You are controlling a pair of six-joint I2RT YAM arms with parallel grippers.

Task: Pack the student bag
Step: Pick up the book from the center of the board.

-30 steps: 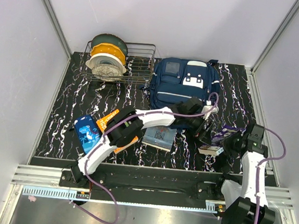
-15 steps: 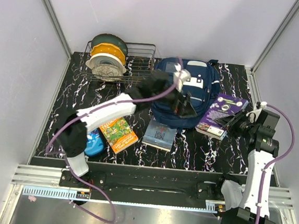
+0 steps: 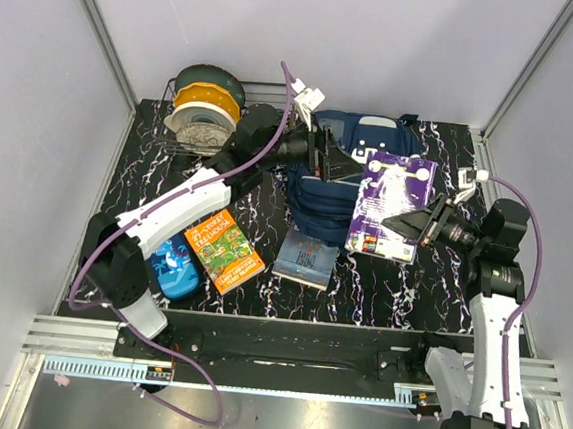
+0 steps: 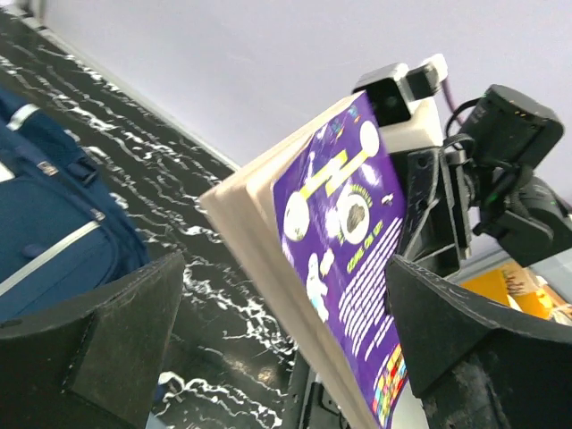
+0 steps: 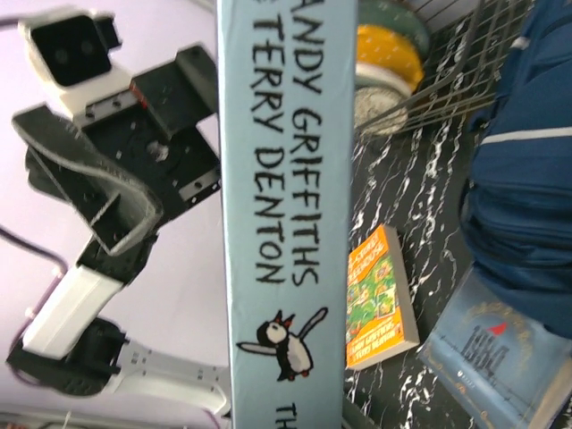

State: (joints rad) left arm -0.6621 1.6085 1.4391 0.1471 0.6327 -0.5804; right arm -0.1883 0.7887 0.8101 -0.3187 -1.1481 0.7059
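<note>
Parts of the navy student bag (image 3: pixel 320 199) are hidden from above. The left arm crosses its upper left corner and the purple book (image 3: pixel 394 189) covers its right side, so we cannot tell whether it is unzipped or what it holds. It lies on the black marbled table (image 3: pixel 138 192) at upper centre of the overhead frame.

The right gripper (image 3: pixel 418 224) is clamped on the book's lower right edge and holds it tilted off the table. In that wrist's own view the pale blue spine fills the middle and hides the fingers. The left gripper (image 3: pixel 343 167) hovers at the bag's top left, jaws spread wide with nothing between them.

At upper left a wire dish rack holds four dishes — dark green, yellow, white and speckled — and the left arm cuts off its near right corner. An orange book (image 3: pixel 225 251) and a grey-blue book (image 3: pixel 306 258) lie flat at lower centre. A blue patterned item (image 3: pixel 173 268) sits half hidden behind the left arm, and we cannot make out what it is.
</note>
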